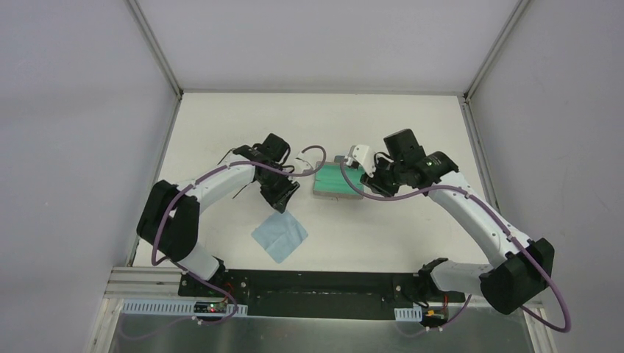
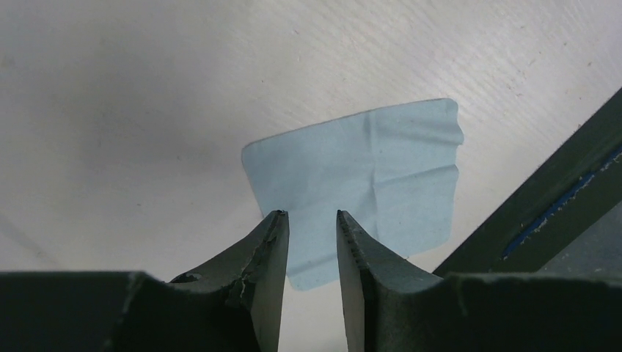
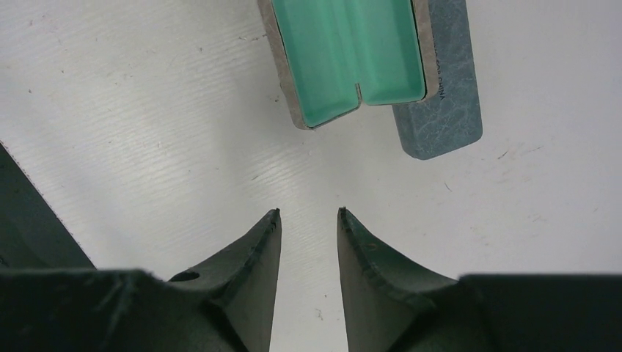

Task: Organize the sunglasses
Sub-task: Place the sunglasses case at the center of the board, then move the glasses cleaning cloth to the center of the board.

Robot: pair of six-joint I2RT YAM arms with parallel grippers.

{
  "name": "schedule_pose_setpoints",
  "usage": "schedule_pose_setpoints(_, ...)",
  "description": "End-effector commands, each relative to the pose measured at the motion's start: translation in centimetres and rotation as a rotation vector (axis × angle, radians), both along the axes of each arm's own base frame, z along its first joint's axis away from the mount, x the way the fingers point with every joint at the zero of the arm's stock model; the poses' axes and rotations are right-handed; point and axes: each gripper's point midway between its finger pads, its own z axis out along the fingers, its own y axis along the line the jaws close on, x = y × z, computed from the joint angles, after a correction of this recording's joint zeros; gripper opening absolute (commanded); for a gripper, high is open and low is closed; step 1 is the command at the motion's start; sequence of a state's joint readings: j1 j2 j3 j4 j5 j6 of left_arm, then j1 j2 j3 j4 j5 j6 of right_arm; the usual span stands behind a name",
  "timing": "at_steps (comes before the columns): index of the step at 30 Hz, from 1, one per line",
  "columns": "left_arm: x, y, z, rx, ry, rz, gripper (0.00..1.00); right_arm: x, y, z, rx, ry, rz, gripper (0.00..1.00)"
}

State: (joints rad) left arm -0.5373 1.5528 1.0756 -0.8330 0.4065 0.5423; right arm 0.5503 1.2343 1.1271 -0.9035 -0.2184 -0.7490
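Two grippers empty, jaws slightly spread | left gripper (image 2: 310, 214) aimed at cloth (image 2: 359, 169) | right gripper (image 3: 308, 211) facing open case (image 3: 345, 51) | I judge cloth pickup next: lower left, pinch one edge squarely.

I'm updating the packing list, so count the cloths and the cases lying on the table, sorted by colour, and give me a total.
Light blue cloth: 1
Open case with green lining: 1
Blue case: 1
Total: 3
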Motion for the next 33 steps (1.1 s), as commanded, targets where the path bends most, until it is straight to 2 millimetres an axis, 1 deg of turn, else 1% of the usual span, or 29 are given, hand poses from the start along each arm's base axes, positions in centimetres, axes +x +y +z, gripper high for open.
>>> schedule_pose_setpoints(1, 2.3, -1.2, -0.9, 0.016, -0.101, 0.003, 0.31, 0.0, 0.4, 0.9, 0.086, 0.003, -0.028, 0.37)
schedule_pose_setpoints(5, 2.7, -1.5, -2.0, 0.042, -0.115, 0.002, 0.31, 0.2, -0.1, 0.9, 0.096, 0.007, -0.053, 0.37)
schedule_pose_setpoints(9, 2.6, -1.3, -3.3, 0.073, -0.120, 0.006, 0.38, 0.3, -0.5, 0.8, 0.100, 0.011, -0.069, 0.37)
schedule_pose_setpoints(11, 2.6, -1.1, -3.8, 0.092, -0.123, 0.009, 0.38, 0.4, -0.6, 0.8, 0.106, 0.014, -0.078, 0.37)
schedule_pose_setpoints(17, 2.1, -0.6, -4.8, 0.117, -0.115, 0.008, 0.33, 0.4, -1.0, 0.6, 0.113, 0.020, -0.091, 0.37)
schedule_pose_setpoints(22, 1.8, -0.6, -5.3, 0.116, -0.106, 0.010, 0.32, 0.2, -1.1, 0.1, 0.116, 0.031, -0.096, 0.37)
schedule_pose_setpoints(27, 2.4, -0.8, -5.6, 0.129, -0.133, 0.033, 0.30, 0.3, -1.2, -0.1, 0.111, 0.033, -0.097, 0.37)
schedule_pose_setpoints(30, 3.0, -1.0, -5.6, 0.135, -0.140, 0.057, 0.25, 0.4, -1.2, -0.2, 0.111, 0.031, -0.097, 0.37)
schedule_pose_setpoints(33, 3.5, -1.2, -5.6, 0.141, -0.142, 0.081, 0.16, 0.3, -1.2, -0.4, 0.111, 0.036, -0.097, 0.37)
